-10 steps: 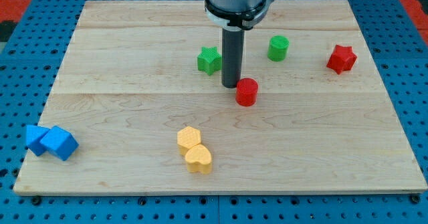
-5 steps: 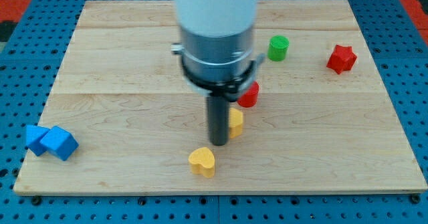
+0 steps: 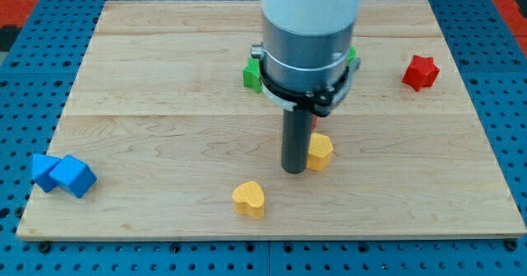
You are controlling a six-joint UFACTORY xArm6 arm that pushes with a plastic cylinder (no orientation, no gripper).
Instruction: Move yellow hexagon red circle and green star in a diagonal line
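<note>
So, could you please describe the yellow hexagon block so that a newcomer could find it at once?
Start at the wooden board and find the dark rod near its middle. The yellow hexagon block sits right against my tip, on the view's right. The other yellow block, a heart, lies alone nearer the view's bottom.

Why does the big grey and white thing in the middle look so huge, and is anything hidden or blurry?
Camera view: the arm looms because it is near the lens, slightly soft, hiding most of the red circle. Lighting is even, shadows faint, no glare. My tip touches the yellow hexagon from the view's left; blocks look sharp.
</note>
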